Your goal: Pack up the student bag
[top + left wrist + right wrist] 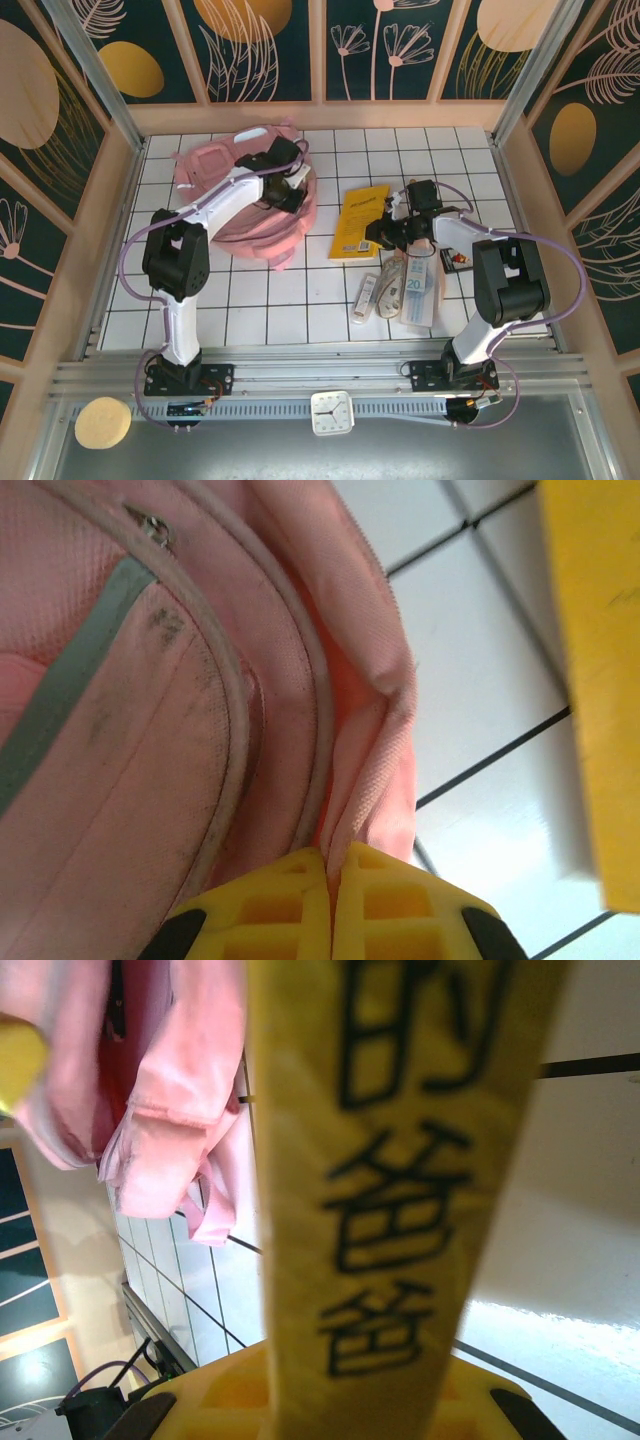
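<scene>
Our left claw (332, 865) is pressed together on a fold of the student bag (150, 730), a large soft pink fabric backpack. It pinches the rim cloth just beside the curved zip track that runs off ahead of the fingertips. We judge the step in hand to be opening the bag's mouth so that something can go in.

To do that well, we should raise the pinched rim slowly, up and away from the bag's body, because the cloth is thin and slack and may slide out of the pads. We cannot tell whether the fold holds one layer or both sides of the opening. If it holds both, lifting will not part the mouth, and we would need to let go and take the upper lip alone.

Our right claw (360, 1385) is clamped on the edge of a thin yellow book (360, 220) with black characters printed on it. The bag lies to the left of this claw, past the book's far edge. The book should go in narrow edge first, into the gap beyond the left claw's fingertips.

From the right wrist we see a dark red lining inside the bag, but nothing we can make out lying in it. Behind the right claw, toward its base, a small clear plastic pouch (415, 290) lies on the white tiled table (260, 300). Flat printed items show through it, too small to name.
</scene>
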Tool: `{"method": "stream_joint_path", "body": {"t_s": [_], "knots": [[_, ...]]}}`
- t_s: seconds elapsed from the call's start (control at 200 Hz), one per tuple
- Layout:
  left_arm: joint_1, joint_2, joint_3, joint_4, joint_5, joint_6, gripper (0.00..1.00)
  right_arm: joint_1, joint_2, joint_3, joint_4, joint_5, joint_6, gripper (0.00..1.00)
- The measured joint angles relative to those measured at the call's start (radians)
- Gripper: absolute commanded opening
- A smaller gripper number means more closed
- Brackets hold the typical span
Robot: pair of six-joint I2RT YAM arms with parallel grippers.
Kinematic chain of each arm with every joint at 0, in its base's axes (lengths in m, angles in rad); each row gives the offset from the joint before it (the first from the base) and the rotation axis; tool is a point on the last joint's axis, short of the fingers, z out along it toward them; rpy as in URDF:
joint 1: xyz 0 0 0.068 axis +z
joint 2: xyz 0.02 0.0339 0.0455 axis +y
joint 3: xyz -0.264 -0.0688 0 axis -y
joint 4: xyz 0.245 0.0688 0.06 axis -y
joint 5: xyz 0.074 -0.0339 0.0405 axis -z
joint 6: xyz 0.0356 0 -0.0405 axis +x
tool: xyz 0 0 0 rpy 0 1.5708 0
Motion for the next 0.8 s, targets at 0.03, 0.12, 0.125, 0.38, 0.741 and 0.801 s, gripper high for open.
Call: {"method": "stream_joint_path", "body": {"t_s": [0.03,0.12,0.125,0.38,0.741,0.801], "knots": [[0.000,0.000,0.018,0.000,0.008,-0.004,0.00,0.000,0.000,0.001,0.000,0.000,0.000,0.00],[0.000,0.000,0.045,-0.006,0.020,-0.023,0.00,0.001,0.000,0.010,-0.005,-0.002,0.000,0.00],[0.000,0.000,0.045,-0.007,0.020,-0.024,0.00,0.002,0.000,0.011,-0.006,-0.003,0.000,0.00],[0.022,0.000,0.199,-0.080,0.047,-0.093,0.00,0.032,-0.086,0.055,-0.007,-0.081,0.028,0.00],[0.034,-0.010,0.335,-0.149,0.100,-0.143,0.00,0.141,-0.125,0.134,0.191,-0.219,0.198,0.00],[0.040,-0.013,0.335,-0.159,0.100,-0.150,0.00,0.152,-0.088,0.134,0.235,-0.218,0.224,0.00]]}}
